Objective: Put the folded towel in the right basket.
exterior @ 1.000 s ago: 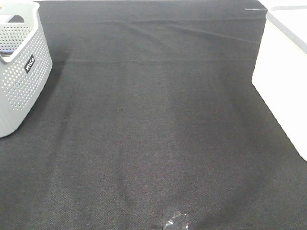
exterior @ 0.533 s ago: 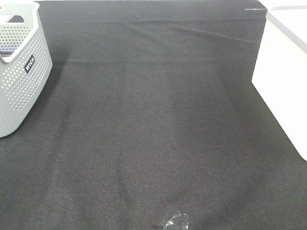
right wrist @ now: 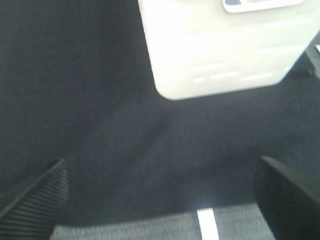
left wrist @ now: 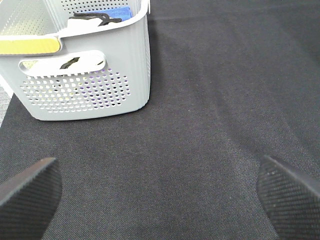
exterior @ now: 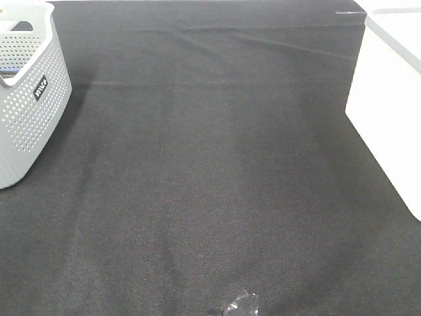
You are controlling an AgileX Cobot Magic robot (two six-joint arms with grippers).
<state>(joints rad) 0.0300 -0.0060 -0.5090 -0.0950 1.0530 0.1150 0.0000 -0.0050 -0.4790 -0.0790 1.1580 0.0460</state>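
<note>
Across the last second the high view shows almost nothing different: the black cloth (exterior: 217,171) lies flat and bare just as it did, the grey basket (exterior: 26,99) sits at its left edge and the white basket (exterior: 388,112) at its right edge, and neither has shifted. No arm has come into that view. I read that as the work not having started yet, or the arms resting pulled back at the near edge of the cloth.

The left gripper (left wrist: 160,192) is spread wide with nothing between its fingers, looking toward the grey basket, which stands on the cloth ahead of it. Inside that basket, against its far wall, a blue folded towel (left wrist: 117,12) shows beside something black (left wrist: 92,19) that I cannot identify. So the towel is in the grey basket, well apart from the white basket where it belongs.

The right gripper (right wrist: 162,197) is also spread wide and empty, facing the white basket across bare cloth; this view is blurred.

My judgement is that the left arm must first lift the towel out of the grey basket
</note>
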